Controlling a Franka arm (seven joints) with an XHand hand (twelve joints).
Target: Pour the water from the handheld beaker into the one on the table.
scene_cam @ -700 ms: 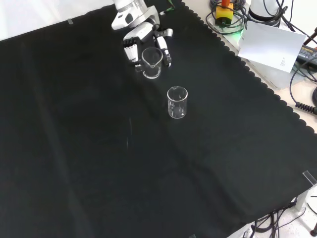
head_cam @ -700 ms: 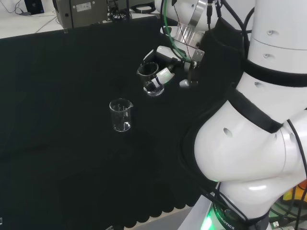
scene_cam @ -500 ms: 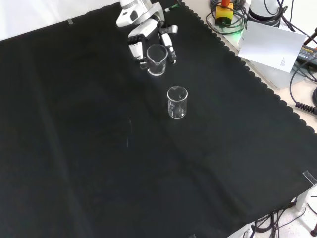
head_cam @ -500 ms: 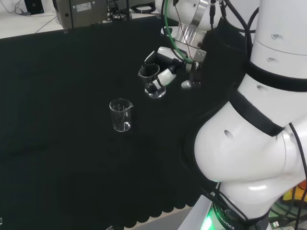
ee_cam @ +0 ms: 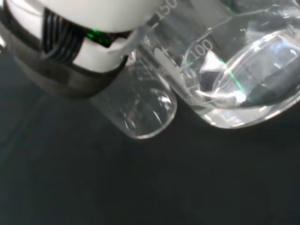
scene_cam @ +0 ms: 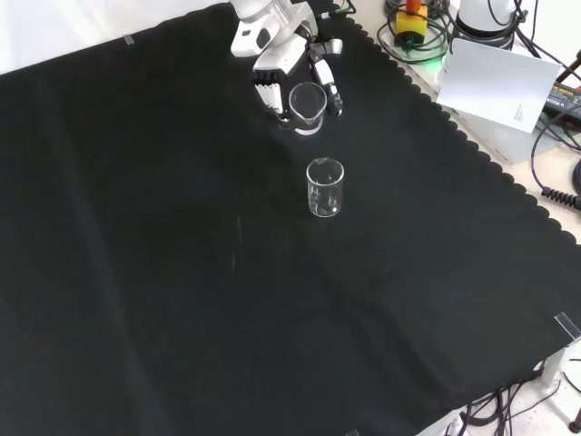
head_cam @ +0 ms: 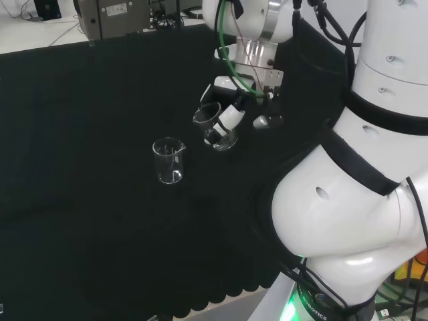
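Beaker (scene_cam: pixel 308 104) gripped by the curled fingers of the robot hand (scene_cam: pixel 289 56), held tilted above the surface near the standing beaker (scene_cam: pixel 325 188) — not yet over it; the pour appears still to come.

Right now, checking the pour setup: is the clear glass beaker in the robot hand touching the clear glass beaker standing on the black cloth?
Apart. The front view shows black cloth between the held beaker and the standing beaker.
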